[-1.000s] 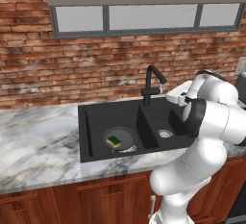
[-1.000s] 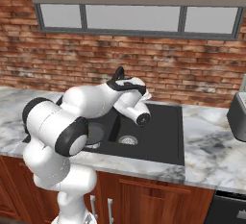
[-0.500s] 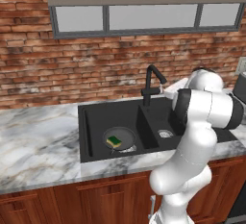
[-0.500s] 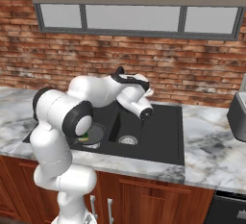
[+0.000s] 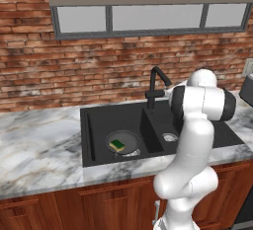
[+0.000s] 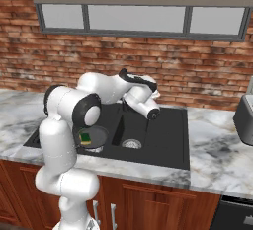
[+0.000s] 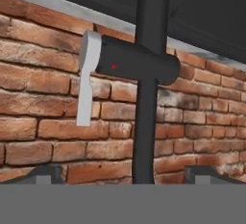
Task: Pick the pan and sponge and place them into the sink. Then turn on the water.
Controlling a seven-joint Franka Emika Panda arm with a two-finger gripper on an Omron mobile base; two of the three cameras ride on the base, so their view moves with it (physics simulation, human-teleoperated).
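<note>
The pan lies in the left basin of the black sink. The yellow-and-green sponge rests inside it. My gripper is open and level with the black faucet, facing the brick wall. One fingertip shows on each side of the faucet's upright pipe, not touching it. The faucet's grey lever stands up at the right end of its crosswise body. The water is out of view. My hand hovers to the right of the sink's divider.
The right basin holds just its steel drain. Marble counter runs on both sides of the sink. A grey appliance stands on the right. The brick wall rises close behind the faucet.
My elbow has swung upward and the hand has shifted slightly right, still by the faucet. The jaws stayed open. Pan and sponge have not moved.
</note>
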